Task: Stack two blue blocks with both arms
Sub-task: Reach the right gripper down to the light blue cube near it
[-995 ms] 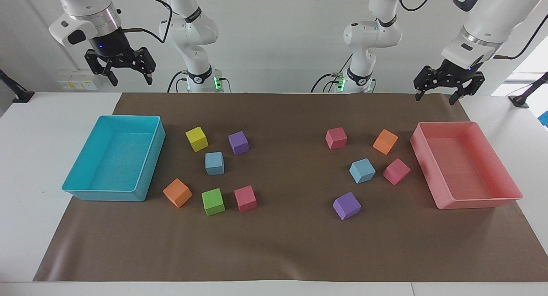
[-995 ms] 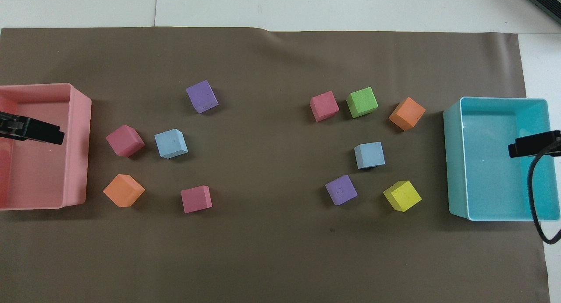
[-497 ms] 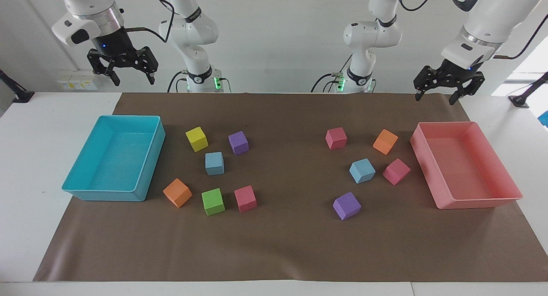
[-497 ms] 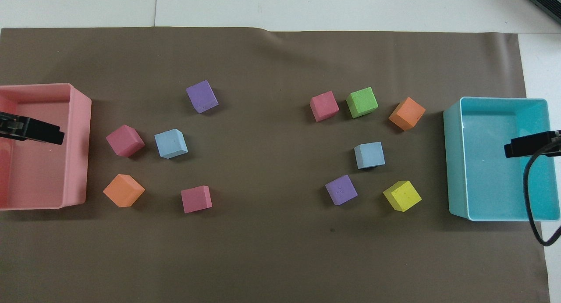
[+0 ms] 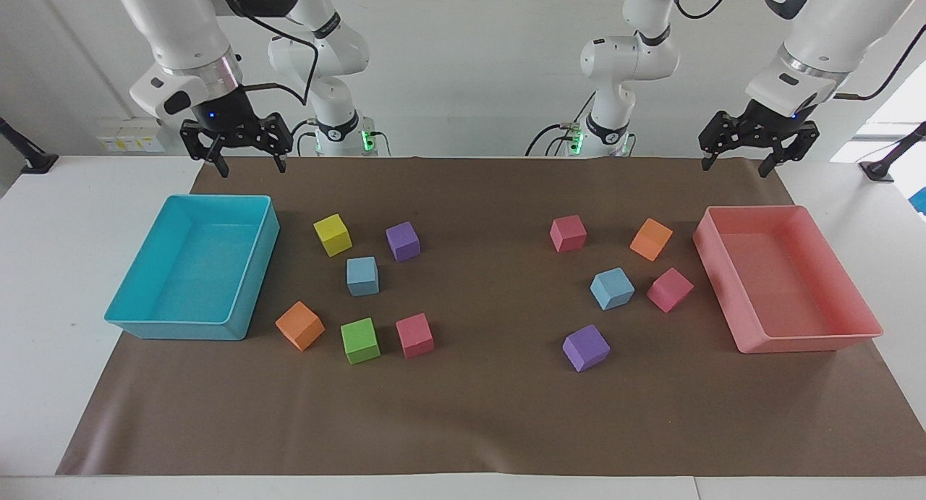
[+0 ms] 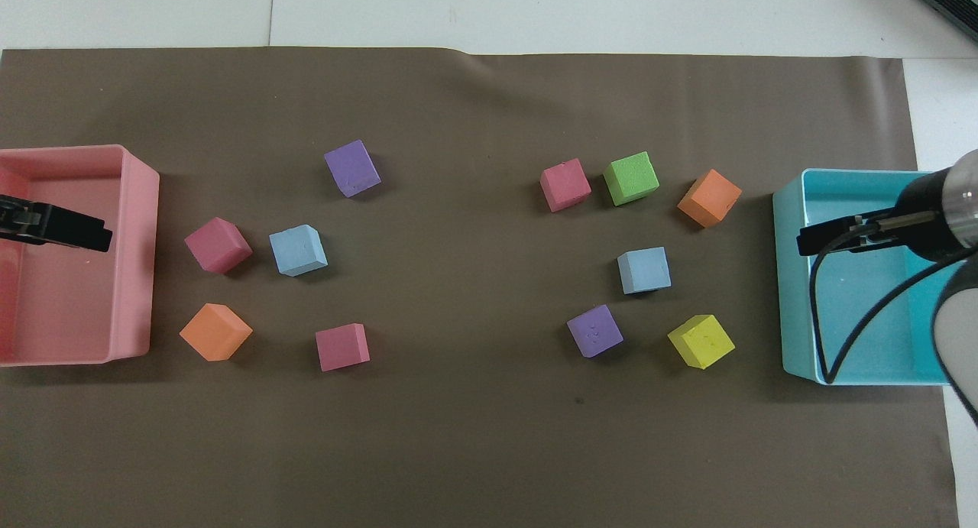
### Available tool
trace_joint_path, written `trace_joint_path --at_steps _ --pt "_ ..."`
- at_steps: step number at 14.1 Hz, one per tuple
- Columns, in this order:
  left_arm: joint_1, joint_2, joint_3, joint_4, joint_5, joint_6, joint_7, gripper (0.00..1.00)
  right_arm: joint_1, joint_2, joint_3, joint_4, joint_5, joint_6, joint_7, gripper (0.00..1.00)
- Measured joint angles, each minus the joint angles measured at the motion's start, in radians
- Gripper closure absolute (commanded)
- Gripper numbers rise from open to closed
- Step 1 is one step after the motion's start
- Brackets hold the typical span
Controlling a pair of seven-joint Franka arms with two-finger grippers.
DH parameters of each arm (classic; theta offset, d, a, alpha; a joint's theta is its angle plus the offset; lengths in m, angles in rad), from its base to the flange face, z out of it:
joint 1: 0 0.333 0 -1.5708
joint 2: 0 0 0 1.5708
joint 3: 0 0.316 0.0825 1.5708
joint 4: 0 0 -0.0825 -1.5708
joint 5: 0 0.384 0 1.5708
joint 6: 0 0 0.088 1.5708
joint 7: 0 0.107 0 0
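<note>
The right arm's black two-fingered tool (image 5: 246,160) has swung lower, toward the turquoise plastic tray (image 5: 249,297), spread and empty; left tool (image 5: 745,156) waits released above the pink tray (image 5: 861,319). Both sky-blue foam cubes (image 5: 362,276) (image 5: 612,288) sit unstacked, open brown mat between them.

White wall (image 5: 470,66), white table (image 5: 43,268), brown mat (image 5: 470,413)
</note>
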Motion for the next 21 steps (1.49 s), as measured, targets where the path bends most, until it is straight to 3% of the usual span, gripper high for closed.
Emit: trace_joint_path --at_steps 7,13,21 --pt "0.0 0.0 0.0 0.0 0.0 0.0 0.0 0.0 0.096 0.165 0.002 -0.142 0.013 0.298 0.097 0.0" --pt "0.0 0.0 0.0 0.0 0.0 0.0 0.0 0.0 0.162 0.227 0.004 -0.282 0.017 0.507 0.181 0.0" --pt "0.0 0.0 0.0 0.0 0.0 0.0 0.0 0.0 0.169 0.272 0.005 -0.344 0.093 0.564 0.136 0.0"
